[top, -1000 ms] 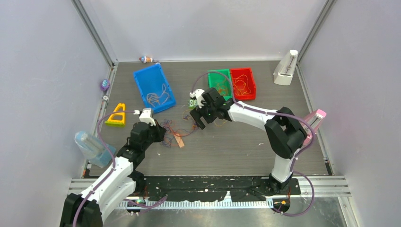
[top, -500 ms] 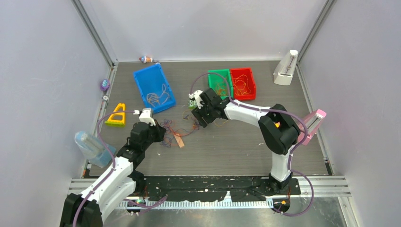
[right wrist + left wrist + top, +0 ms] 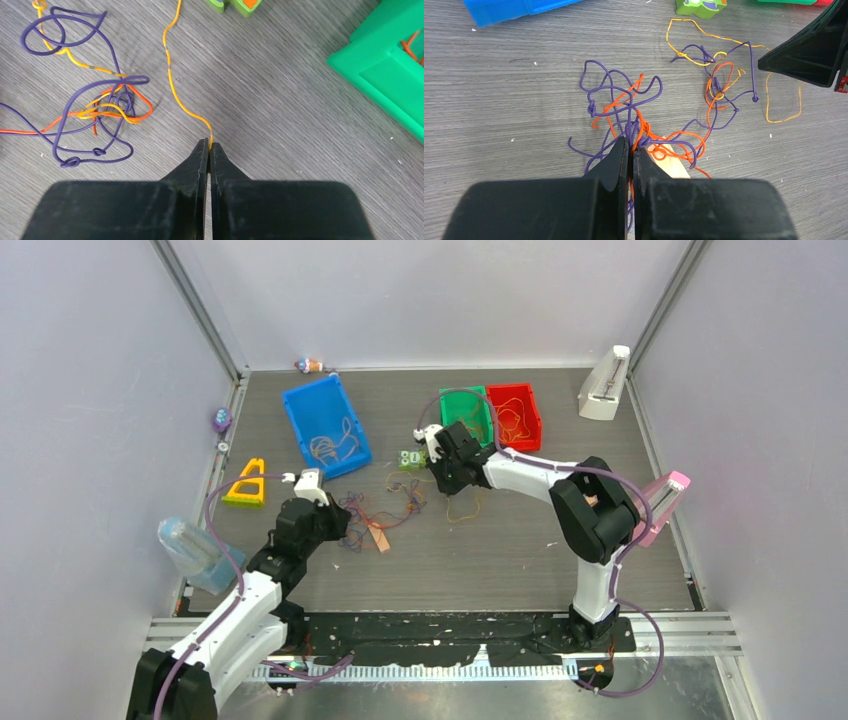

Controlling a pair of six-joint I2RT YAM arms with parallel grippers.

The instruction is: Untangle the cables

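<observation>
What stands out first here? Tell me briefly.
A tangle of purple, orange and yellow cables lies in the middle of the table. The left gripper is shut on it; the right gripper pinches a loose yellow strand. Behind stand a blue bin, a green bin and a red bin, strands inside.

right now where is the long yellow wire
In the right wrist view the yellow wire is pinched in the right gripper, just right of the purple tangle.

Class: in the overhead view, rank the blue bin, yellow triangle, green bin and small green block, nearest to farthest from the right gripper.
From the right gripper:
1. small green block, just left
2. green bin, behind it
3. blue bin, far left
4. yellow triangle, left edge
</observation>
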